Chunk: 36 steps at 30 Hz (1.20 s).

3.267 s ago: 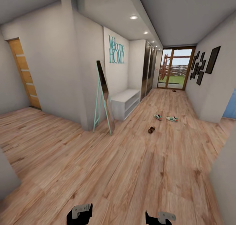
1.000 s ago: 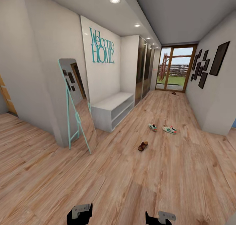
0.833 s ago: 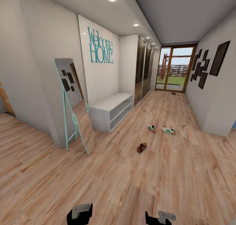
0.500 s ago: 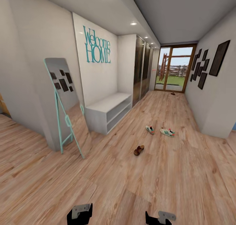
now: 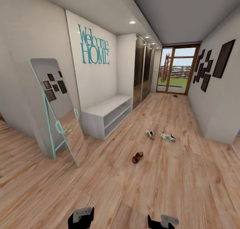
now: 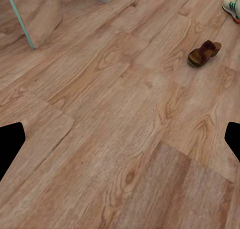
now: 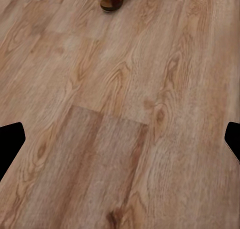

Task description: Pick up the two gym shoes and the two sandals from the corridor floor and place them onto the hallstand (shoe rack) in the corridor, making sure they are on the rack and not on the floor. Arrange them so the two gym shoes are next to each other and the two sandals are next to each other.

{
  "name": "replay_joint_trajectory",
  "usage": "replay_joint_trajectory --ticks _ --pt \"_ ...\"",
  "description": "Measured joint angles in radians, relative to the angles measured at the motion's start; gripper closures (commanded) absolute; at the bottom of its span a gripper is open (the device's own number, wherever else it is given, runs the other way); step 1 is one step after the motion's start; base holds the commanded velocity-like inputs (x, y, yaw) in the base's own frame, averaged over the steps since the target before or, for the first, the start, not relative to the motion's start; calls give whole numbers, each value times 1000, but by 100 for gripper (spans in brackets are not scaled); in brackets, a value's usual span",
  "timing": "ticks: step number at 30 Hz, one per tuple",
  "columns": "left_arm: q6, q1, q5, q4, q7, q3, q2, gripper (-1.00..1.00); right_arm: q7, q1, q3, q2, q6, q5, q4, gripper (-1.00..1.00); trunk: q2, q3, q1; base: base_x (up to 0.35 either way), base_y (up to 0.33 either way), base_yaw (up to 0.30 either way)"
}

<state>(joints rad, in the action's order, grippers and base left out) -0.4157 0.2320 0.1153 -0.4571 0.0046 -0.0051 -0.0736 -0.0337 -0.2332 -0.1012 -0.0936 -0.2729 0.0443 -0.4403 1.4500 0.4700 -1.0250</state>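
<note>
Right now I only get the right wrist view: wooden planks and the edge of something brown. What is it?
Observer: A sandal, lying alone on the corridor floor.
Operator: Any other shoes around?
Observer: Two gym shoes lie farther down the corridor, a little apart from each other.
Operator: And where would they go?
Observer: The hallstand stands against the wall on the robot's left, just past a leaning mirror.

Floor (image 5: 186, 175): warm brown wood-grain planks, knotted. Gym shoes (image 5: 168, 137): cream-white, green stripes, red-orange heels. Sandal (image 5: 137, 157) dark maroon-brown; hallstand (image 5: 100, 117) pale grey-white.
</note>
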Motion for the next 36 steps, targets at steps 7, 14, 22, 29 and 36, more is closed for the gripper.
replay_joint_trajectory --ticks 7,14,22,29,36 --pt "0 0 1 0 0 0 0 -100 0 0 0 0 0 0 0 -100 0 0 0 287 -57 0" --pt "0 0 1 0 0 0 0 -100 0 0 0 0 0 0 0 -100 0 0 0 313 -19 0" --pt "0 0 2 0 0 0 0 -100 0 0 0 0 0 0 0 -100 0 0 0 314 -6 0" --pt "0 0 3 0 0 0 0 -100 0 0 0 0 0 0 0 -100 0 0 0 311 -2 0" --pt "-1 0 3 0 0 0 0 -100 0 0 0 0 0 0 0 -100 0 0 0 269 -1 0"
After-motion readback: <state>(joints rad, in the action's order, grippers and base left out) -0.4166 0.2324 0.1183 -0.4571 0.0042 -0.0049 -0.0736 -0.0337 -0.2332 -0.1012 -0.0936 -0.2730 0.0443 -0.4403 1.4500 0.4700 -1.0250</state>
